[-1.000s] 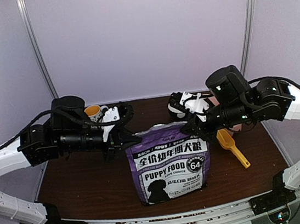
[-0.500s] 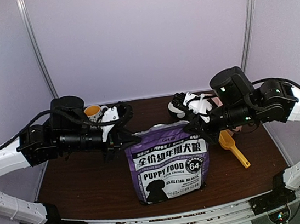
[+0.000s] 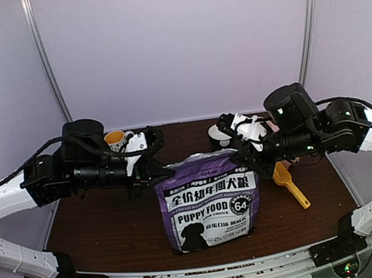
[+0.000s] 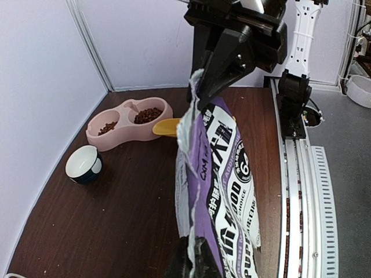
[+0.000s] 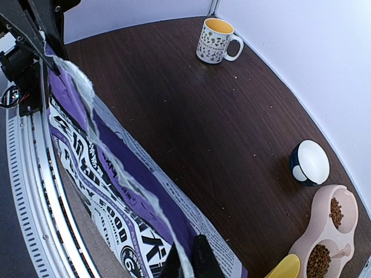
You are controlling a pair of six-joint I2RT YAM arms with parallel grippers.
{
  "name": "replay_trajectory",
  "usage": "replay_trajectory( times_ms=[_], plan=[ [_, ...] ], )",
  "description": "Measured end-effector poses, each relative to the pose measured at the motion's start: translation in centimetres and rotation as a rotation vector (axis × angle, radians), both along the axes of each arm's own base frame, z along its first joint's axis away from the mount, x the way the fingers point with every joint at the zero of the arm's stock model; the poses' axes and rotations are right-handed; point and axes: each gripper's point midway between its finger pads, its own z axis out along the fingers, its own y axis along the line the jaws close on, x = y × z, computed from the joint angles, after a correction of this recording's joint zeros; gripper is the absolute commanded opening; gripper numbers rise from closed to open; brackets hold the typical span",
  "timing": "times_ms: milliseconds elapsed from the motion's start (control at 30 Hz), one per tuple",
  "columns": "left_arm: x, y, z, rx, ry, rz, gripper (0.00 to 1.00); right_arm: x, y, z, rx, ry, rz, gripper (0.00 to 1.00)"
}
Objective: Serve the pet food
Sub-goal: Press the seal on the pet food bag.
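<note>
The purple puppy food bag [image 3: 208, 201] stands upright at the table's front middle, its torn top edge stretched between both grippers. My left gripper [image 3: 162, 173] is shut on the bag's top left corner [image 4: 200, 255]. My right gripper [image 3: 247, 160] is shut on the top right corner [image 5: 188, 263]. Brown pet food [image 4: 148, 114] lies in both wells of the pink double bowl [image 4: 95, 138], also seen in the right wrist view as kibble [image 5: 317, 260]. The bag's inside is hidden.
A yellow scoop [image 3: 288, 182] lies right of the bag, its end near the pink bowl [image 5: 348, 231]. A small white and navy bowl [image 5: 310, 162] sits behind. A patterned mug [image 3: 117, 140] stands at the back left. Walls enclose three sides.
The right gripper has shut on the bag's top right corner and the right arm has shifted slightly to the right. The left arm has stayed still.
</note>
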Motion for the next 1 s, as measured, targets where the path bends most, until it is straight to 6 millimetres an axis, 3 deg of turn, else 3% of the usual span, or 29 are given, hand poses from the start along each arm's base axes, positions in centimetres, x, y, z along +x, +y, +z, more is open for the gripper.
replay_trajectory(
  times_ms=[1000],
  plan=[
    [1.2, 1.6, 0.2, 0.011, -0.047, 0.073, 0.0, 0.6, -0.9, -0.4, -0.012, -0.015, -0.038, 0.0]
  ],
)
